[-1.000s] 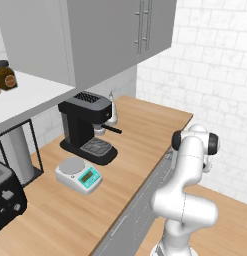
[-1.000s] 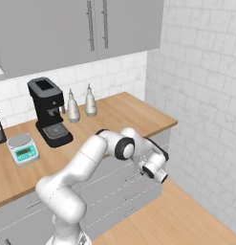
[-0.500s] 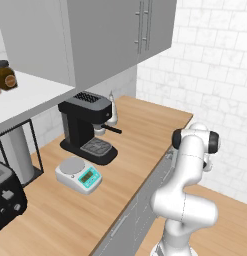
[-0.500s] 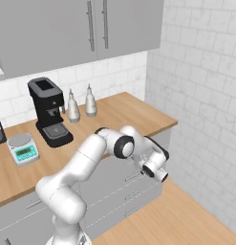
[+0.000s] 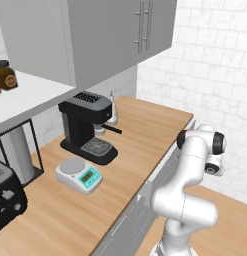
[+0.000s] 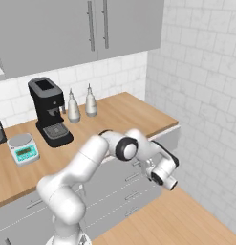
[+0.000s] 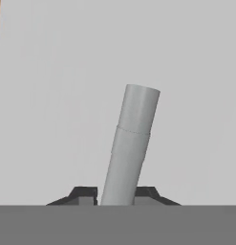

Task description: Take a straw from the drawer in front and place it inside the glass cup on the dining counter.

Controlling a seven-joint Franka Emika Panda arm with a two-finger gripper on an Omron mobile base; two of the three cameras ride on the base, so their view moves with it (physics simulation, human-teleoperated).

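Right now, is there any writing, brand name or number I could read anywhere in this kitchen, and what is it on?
None can be read.
Scale: its green display shows dark marks, too small to read.
Jar on the shelf: a dark label, blurred, no letters.
Coffee machine: no brand visible.
Black appliance at the counter's left end: pale knobs, no legible marks.

Light-grey drawer [image 7: 52, 95], grey bar handle [image 7: 131, 143], dark claw [image 7: 115, 195].
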